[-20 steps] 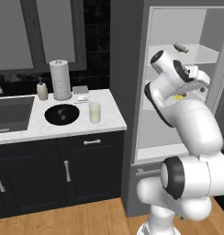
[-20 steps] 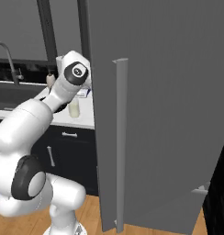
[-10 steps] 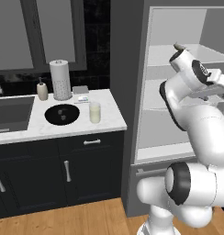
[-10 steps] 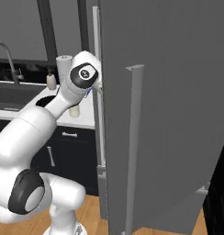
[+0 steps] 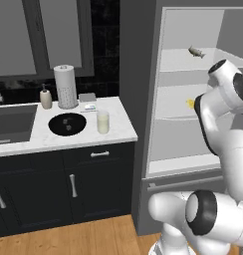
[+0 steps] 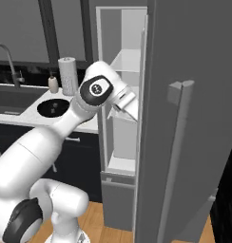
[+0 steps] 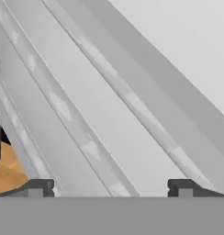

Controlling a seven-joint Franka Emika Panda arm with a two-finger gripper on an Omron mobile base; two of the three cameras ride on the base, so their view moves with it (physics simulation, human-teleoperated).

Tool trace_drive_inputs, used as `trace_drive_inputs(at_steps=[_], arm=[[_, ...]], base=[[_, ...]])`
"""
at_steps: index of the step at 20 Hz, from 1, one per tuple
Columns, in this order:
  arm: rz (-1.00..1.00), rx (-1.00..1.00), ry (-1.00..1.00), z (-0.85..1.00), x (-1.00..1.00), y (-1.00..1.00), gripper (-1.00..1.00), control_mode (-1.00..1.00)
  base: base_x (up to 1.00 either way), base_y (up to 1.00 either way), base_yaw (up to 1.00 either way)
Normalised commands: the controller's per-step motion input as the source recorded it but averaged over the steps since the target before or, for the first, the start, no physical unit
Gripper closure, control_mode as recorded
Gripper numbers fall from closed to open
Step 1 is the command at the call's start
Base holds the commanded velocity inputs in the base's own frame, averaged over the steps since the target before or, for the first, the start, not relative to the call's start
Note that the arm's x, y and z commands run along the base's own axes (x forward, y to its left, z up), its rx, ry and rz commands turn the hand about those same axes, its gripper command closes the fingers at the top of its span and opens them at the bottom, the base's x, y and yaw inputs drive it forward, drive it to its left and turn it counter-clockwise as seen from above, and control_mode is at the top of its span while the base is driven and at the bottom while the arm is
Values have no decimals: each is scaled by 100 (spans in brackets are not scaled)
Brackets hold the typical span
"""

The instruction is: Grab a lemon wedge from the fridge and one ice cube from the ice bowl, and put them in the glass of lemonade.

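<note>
The tool (image 7: 111, 187) hangs inside the open fridge (image 5: 183, 149) with its jaws wide apart and holding nothing. On the counter (image 5: 118, 132) to the left, the glass of lemonade (image 5: 103, 122) stands just right of the ice bowl (image 5: 67, 124). Farther in, the lemon wedge (image 5: 191, 103) lies on a middle shelf.

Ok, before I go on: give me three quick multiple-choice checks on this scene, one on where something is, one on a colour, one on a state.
1. Where is the lemon wedge?
A. on a shelf in the fridge
B. in the ice bowl
C. in the glass of lemonade

2. What colour is the ice bowl?
A. white
B. black
C. yellow

3. How is the fridge door?
A. shut
B. swung open
C. taken off

Answers: 1 A, the yellow piece lies on a white inner shelf. 2 B, it is glossy black on the pale counter. 3 B, the shelves stand exposed.
</note>
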Motion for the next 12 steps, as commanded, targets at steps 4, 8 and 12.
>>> trace_drive_inputs(at_steps=[4,8,12], arm=[[-8,0,0,0,0,-46,-100,-100],[-7,0,0,0,0,-48,-100,-100],[-3,0,0,-1,8,-12,-100,-100]], base=[[0,0,0],[0,0,0],[0,0,0]])
